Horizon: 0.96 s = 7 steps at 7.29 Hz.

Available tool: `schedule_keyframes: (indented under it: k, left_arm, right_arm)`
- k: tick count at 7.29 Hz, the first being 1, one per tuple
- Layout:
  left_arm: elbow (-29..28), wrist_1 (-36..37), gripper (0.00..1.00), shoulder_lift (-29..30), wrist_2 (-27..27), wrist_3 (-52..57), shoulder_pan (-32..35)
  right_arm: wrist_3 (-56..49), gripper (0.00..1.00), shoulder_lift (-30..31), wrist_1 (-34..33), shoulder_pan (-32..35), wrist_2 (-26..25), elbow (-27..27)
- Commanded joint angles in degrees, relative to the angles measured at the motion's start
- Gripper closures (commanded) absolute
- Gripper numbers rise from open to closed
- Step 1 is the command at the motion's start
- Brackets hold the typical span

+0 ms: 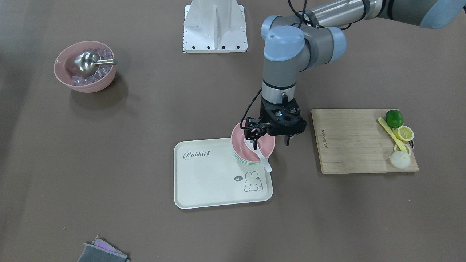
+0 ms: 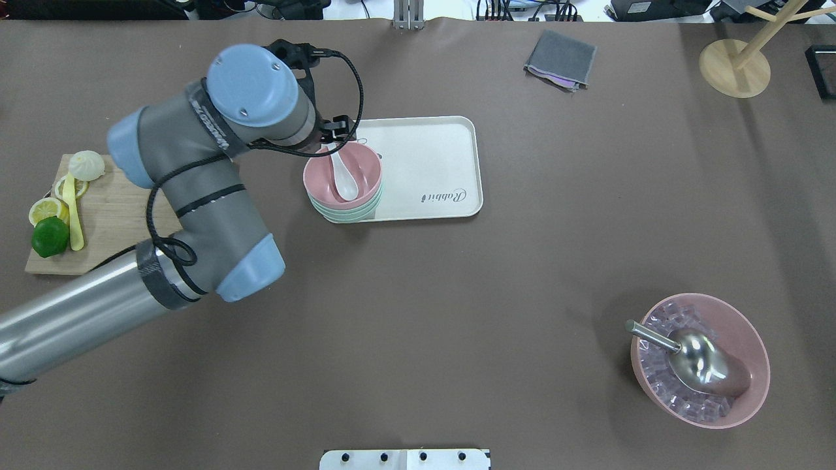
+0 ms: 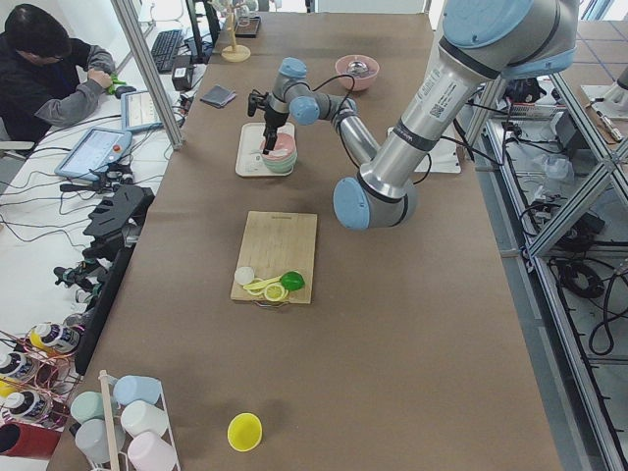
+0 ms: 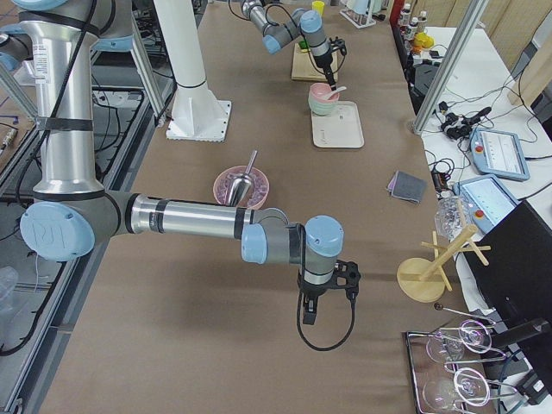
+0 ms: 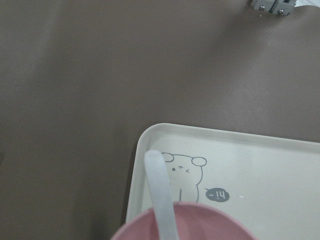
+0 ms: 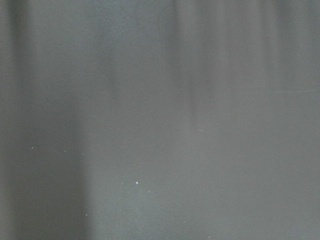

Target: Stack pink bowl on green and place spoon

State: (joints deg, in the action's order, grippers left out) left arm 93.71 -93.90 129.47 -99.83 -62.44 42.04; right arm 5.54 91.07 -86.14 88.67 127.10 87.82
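Observation:
A pink bowl [image 2: 362, 171] sits stacked on the green bowls [image 2: 346, 213] at the near left corner of the white rabbit tray [image 2: 431, 163]. A white spoon [image 2: 345, 183] lies in the pink bowl, with its handle [image 1: 267, 165] sticking out over the rim above the tray. My left gripper [image 1: 271, 142] hangs just above the bowl's edge with its jaws apart, holding nothing. The left wrist view shows the spoon handle [image 5: 161, 197] and the pink rim [image 5: 200, 217]. My right gripper [image 4: 309, 309] shows only in the exterior right view, low over bare table; it is open and holds nothing.
A wooden board [image 2: 111, 215] with a lime [image 2: 49, 236], lemon slices, a yellow utensil and a bun lies left of the tray. A large pink bowl [image 2: 751, 346] with ice cubes and a metal scoop stands at the near right. A grey cloth [image 2: 560, 59] lies far back.

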Motion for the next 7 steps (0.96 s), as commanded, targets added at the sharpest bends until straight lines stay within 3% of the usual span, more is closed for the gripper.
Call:
schedule_keyframes:
  k: [1, 3, 5, 7]
  left_arm:
    - [5.4, 7.1, 0.02, -6.4, -11.0, 26.6, 11.4]
    - [5.3, 7.3, 0.02, -14.6, -19.8, 49.6, 23.2]
    - [4.9, 7.2, 0.02, -22.9, -21.9, 66.0, 31.8]
    - [1.9, 6.5, 0.02, -29.6, -28.5, 81.6, 40.2]
  right_arm:
    - [0.0, 0.00, 0.1, -0.1, 0.1, 0.0, 0.0]
    - [0.0, 0.00, 0.1, -0.1, 0.2, 0.0, 0.0]
    - [0.0, 0.00, 0.0, -0.1, 0.2, 0.0, 0.0]
    - [0.0, 0.00, 0.0, -0.1, 0.2, 0.0, -0.1]
